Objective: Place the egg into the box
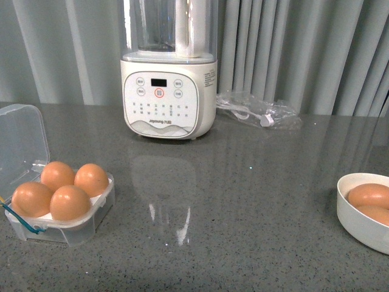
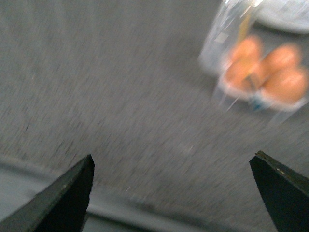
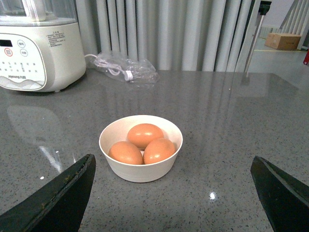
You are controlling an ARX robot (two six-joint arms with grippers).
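1. Your clear plastic egg box (image 1: 80, 230) is sitting at the near left of the grey countertop (image 1: 243, 201). Its hinged lid (image 1: 21, 141) is standing open on the left side.
2. Four orange-brown eggs (image 1: 70, 202) are sitting in it, one per cell, so every cell is looking full. They're all looking the same, so you can't tell which one is the task egg.
3. A thin blue cord loop (image 1: 18, 220) is hanging off the box's near-left corner.
4. Your left gripper (image 2: 173, 155) is hovering over bare countertop with its dark fingers (image 2: 65, 193) spread wide and gripping nothing. That wrist view is coming out blurry, but the box (image 2: 256, 72) and its eggs are showing well beyond the fingertips.
5. Your right gripper (image 3: 172, 158) is also gaping wide, fingers (image 3: 63, 193) holding nothing. It's pointing at the round white bowl (image 3: 140, 170) without touching it.
6. Three more eggs (image 3: 145, 135) are lying in that bowl, which is sitting at the near right edge of the front view (image 1: 358, 228), well apart from the box.
7. A white Joyoung blender (image 1: 167, 91) is standing at the far middle, in front of grey curtains (image 1: 304, 48).
8. A clear plastic bag with a white cable (image 1: 258, 111) is lying just right of the blender.
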